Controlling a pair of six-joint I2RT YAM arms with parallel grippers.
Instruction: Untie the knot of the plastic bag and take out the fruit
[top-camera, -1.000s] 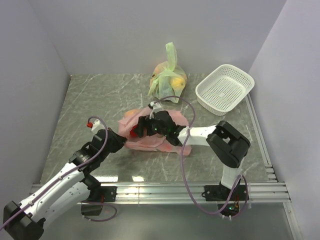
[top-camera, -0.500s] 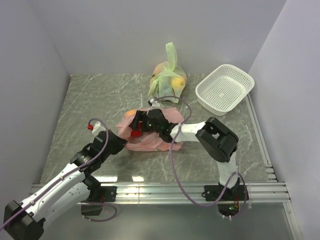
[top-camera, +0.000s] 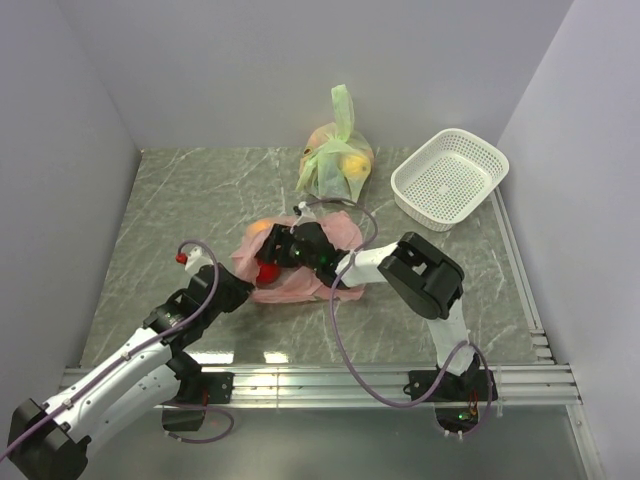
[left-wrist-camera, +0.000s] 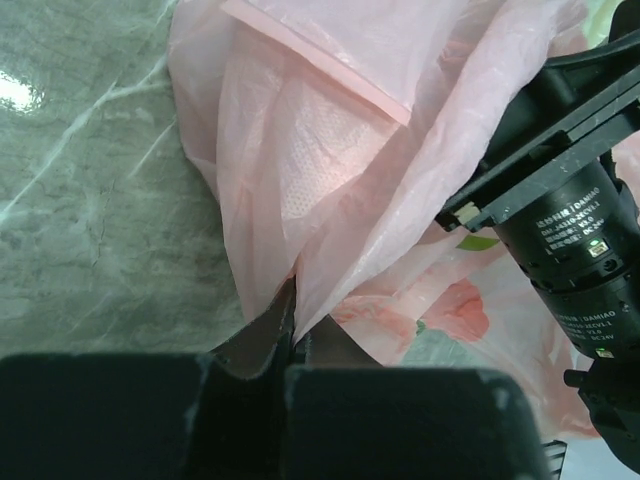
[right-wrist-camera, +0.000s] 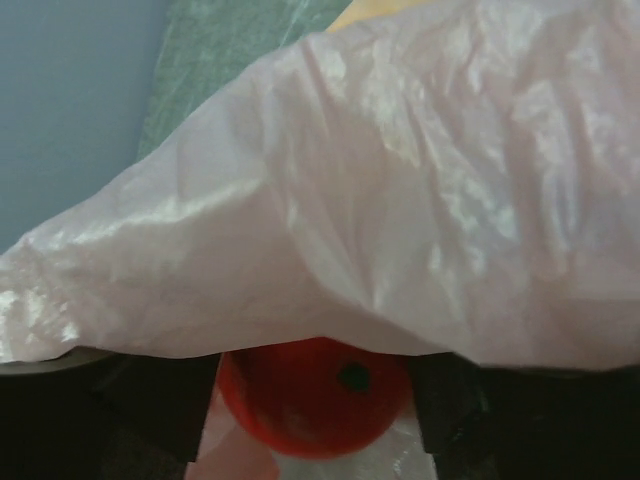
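The pink plastic bag (top-camera: 288, 290) lies crumpled mid-table, its mouth loose; no tied knot shows. My left gripper (top-camera: 246, 286) is shut on a fold of the bag's near-left edge, seen up close in the left wrist view (left-wrist-camera: 293, 318), where the bag (left-wrist-camera: 330, 130) stretches away. My right gripper (top-camera: 272, 258) reaches leftward inside the bag. In the right wrist view its fingers (right-wrist-camera: 160, 405) press both sides of the glossy red fruit (right-wrist-camera: 315, 395), under a sheet of pink plastic (right-wrist-camera: 400, 200). The red fruit (top-camera: 267, 271) and the orange-yellow fruit (top-camera: 262, 228) show from above. The grapes are hidden.
A green translucent bag (top-camera: 338, 160) with yellowish fruits stands at the back centre. A white basket (top-camera: 450, 178) sits at the back right. Grey walls close the left, back and right sides. The right arm's wrist (left-wrist-camera: 570, 210) crosses the left wrist view.
My right gripper has pushed leftward, deeper into the pink bag, until the red fruit sits between its fingers; its elbow followed left. My left gripper has kept its hold on the bag's edge.
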